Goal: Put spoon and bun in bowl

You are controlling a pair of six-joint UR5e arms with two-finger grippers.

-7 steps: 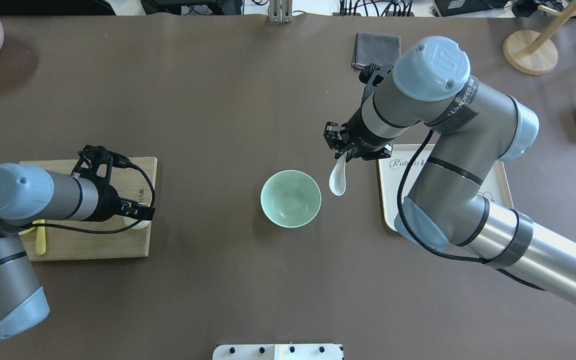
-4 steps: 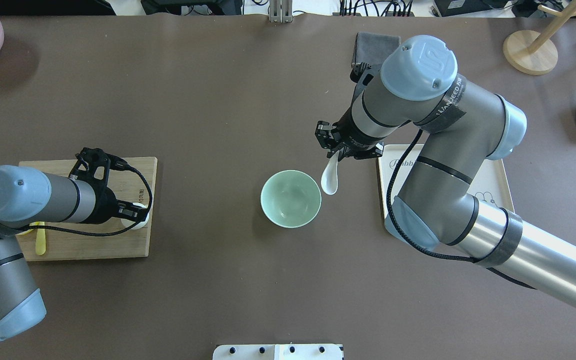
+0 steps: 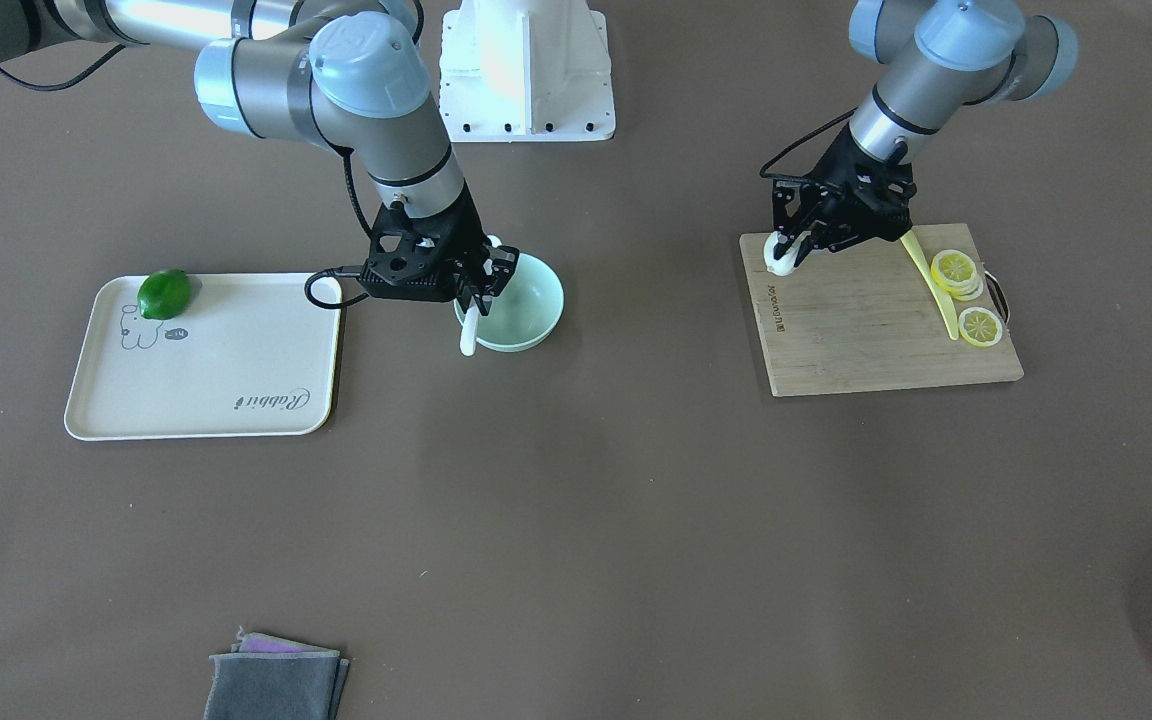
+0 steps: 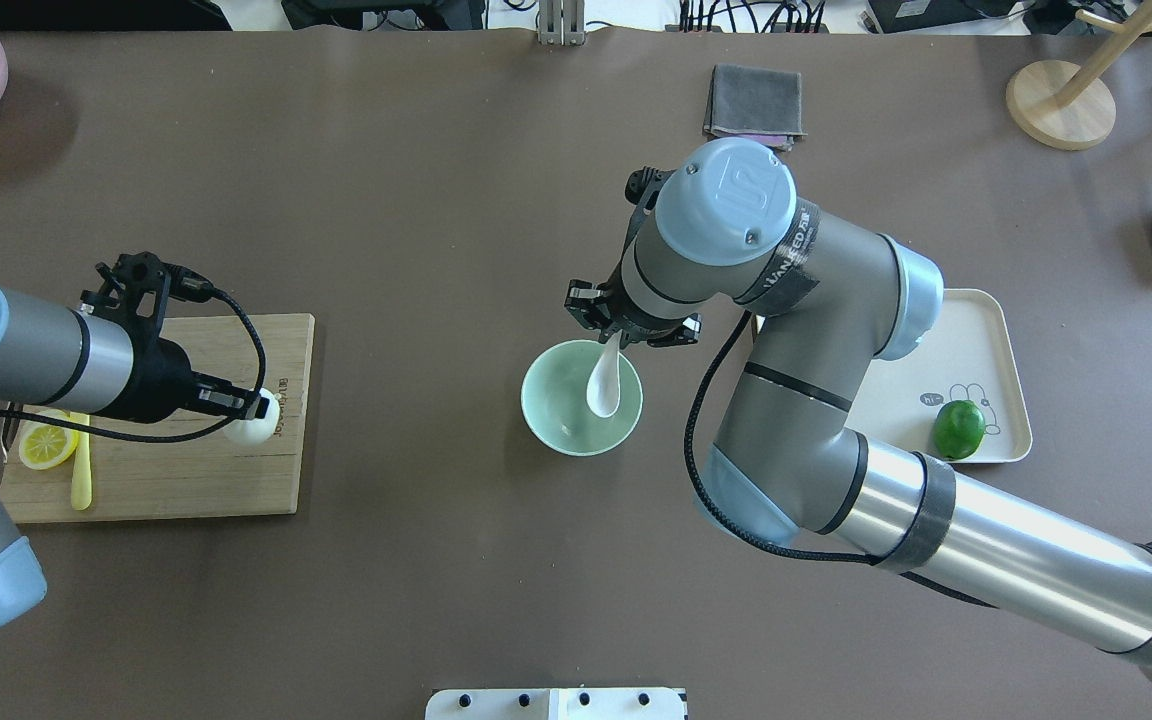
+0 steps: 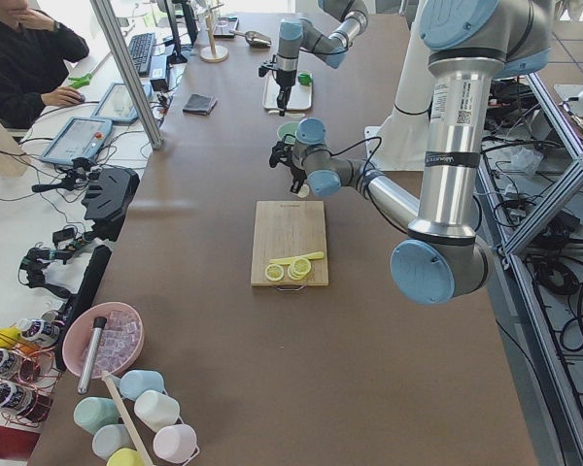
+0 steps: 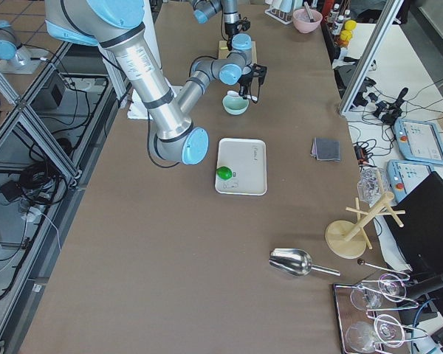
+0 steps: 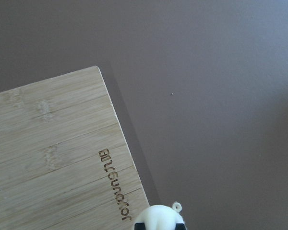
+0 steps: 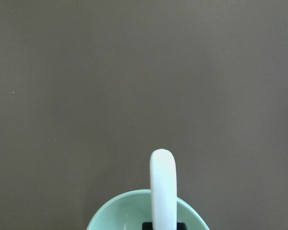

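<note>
Close in on the robot's left side, the left gripper [image 4: 254, 409] is pinched on the bun [image 4: 248, 430], holding it by the inner edge of the board [image 4: 186, 470]. It looks lifted clear of the wood, though the height is hard to read. That arm reaches in from the left edge of the table [image 4: 436, 250], wrist pointing nearly straight down. A lemon slice [image 4: 46, 445] sits at the board's outer end.

Over on the right, a lime [image 4: 958, 428] rests in the near corner of the tray [image 4: 976, 330], and nobody's after it.

Now the action, dead centre: the right gripper [image 4: 616, 336] is clamped on the handle of the spoon [image 4: 603, 385], scoop hanging down over the bowl [image 4: 548, 405]. The arm sweeps in from the near right corner, elbow bent, wrist turned straight down above the bowl's far rim. Whether the scoop touches the bowl's floor, the views don't settle.

So this is the spoon drop, and it's nearly there. The call is to ease down a touch and part the fingers so the spoon slides in without tipping the bowl. Then the bun needs carrying across to the middle.

At the far edge, a folded cloth [image 4: 754, 100] lies idle.
</note>
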